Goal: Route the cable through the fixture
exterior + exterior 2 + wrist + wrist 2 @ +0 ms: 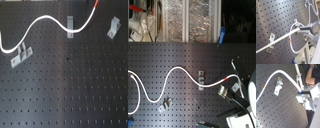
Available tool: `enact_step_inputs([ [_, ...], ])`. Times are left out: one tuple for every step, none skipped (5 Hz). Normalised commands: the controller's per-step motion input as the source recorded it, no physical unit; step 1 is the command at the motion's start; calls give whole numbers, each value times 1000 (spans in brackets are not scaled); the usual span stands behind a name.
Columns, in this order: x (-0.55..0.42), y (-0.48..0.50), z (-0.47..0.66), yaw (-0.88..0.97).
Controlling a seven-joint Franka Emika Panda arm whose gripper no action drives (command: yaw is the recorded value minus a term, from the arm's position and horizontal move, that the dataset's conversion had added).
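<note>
**Cable gripped near red end, fixture not yet threaded**

The cable (45, 18) lies in an S across the perforated board (75, 90). It comes in from the first exterior view's left, humps up, dips by the narrow upright clip (70, 23), then climbs to its red band (95, 4) at the top edge. The fixture (114, 26), the wedge-shaped clip, sits apart from it towards the first exterior view's right w/ nothing in its slot. The wide clip w/ flat base (21, 55) sits just under the left-hand run.

Slack loops prob. give free length, so the end can be swung over to the fixture w/o dragging the rest.

The gripper (302, 30) isn't in the first exterior view. In both wrist views its fingers are clamped on the cable, which runs in a slack curve out of the jaws, w/ no gap showing.
</note>
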Motion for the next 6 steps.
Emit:
enact_step_inputs([
  [80,-485,250,-246],
  [-88,-521,244,-331],
  [-205,-402,310,-423],
  [90,-120,421,-374],
  [434,258,174,-77],
  [82,73,-302,6],
])
